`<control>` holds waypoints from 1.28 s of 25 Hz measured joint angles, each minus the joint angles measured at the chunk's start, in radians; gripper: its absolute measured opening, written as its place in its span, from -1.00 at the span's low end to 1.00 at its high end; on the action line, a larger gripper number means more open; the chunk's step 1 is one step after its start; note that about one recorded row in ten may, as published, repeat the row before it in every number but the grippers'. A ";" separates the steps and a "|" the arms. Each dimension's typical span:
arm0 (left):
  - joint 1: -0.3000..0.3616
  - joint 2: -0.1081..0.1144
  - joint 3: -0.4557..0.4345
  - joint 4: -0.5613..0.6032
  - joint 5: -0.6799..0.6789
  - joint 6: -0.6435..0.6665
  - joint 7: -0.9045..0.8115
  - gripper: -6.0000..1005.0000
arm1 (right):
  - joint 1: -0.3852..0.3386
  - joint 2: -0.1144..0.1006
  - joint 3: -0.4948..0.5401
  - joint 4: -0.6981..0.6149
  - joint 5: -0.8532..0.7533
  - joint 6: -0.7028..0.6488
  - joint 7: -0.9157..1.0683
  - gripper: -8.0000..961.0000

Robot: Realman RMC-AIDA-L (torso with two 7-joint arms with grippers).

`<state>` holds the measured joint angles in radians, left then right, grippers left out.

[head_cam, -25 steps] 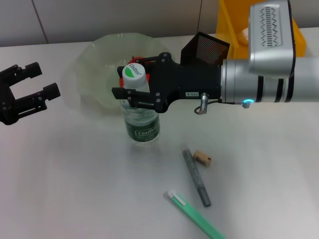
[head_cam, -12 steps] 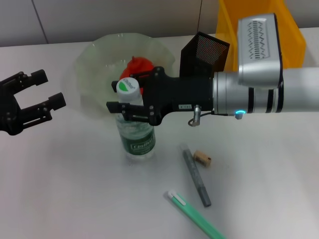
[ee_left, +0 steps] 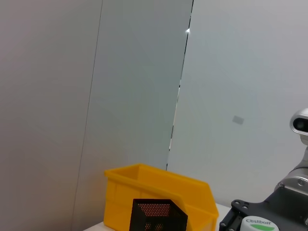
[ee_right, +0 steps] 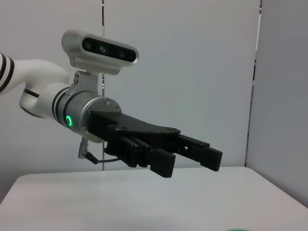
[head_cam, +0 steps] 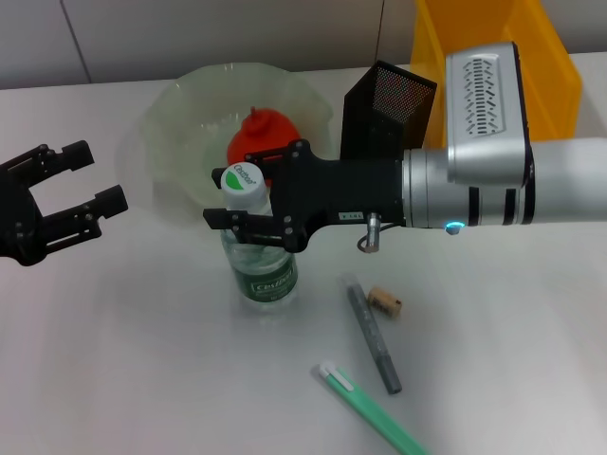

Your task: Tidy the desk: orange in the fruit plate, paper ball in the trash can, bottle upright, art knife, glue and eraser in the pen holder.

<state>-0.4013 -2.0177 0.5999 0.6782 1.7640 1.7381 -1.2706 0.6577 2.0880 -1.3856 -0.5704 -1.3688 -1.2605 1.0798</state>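
Right gripper (head_cam: 248,218) reaches across the desk (head_cam: 142,360) from the right, jaws closed around the neck of the bottle (head_cam: 258,246), one finger on each side just under the white-and-green cap. Bottle is upright, base on the desk just in front of the fruit plate (head_cam: 180,114). Bottle cap also shows at the edge of the left wrist view (ee_left: 257,224).

Orange (head_cam: 261,137) sits inside the fruit plate, right behind the gripper's knuckles. Pen holder (head_cam: 384,114) stands behind the right forearm, with the yellow trash can (head_cam: 550,66) just beside it toward the right; both also visible in the left wrist view.

Eraser (head_cam: 386,301) lies on the desk below the right arm, just beside a grey stick-shaped item (head_cam: 373,334); can't tell if that's the art knife or the glue. A green-and-white pen-like item (head_cam: 370,408) lies nearer the front edge.

Left gripper (head_cam: 74,190) hovers off at the left side, well apart from the bottle, fingers spread open, holding nothing; the right wrist view (ee_right: 192,154) shows it the same way.
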 joint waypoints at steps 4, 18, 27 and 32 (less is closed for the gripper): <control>0.001 0.000 0.000 0.000 0.000 -0.004 0.001 0.58 | -0.006 0.001 -0.001 0.000 0.000 0.000 -0.012 -0.11; -0.003 -0.001 0.000 -0.002 0.000 -0.009 0.002 0.57 | -0.011 0.003 0.004 0.021 0.001 -0.008 -0.019 -0.05; -0.005 -0.001 0.000 -0.002 0.000 -0.010 -0.003 0.56 | -0.023 0.000 0.004 0.021 0.001 -0.010 -0.012 0.16; -0.007 -0.001 0.000 -0.002 0.000 -0.008 -0.005 0.56 | -0.033 -0.002 0.000 0.018 0.001 -0.012 -0.011 0.34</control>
<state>-0.4080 -2.0187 0.5998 0.6764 1.7641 1.7301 -1.2751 0.6251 2.0862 -1.3852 -0.5525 -1.3679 -1.2723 1.0692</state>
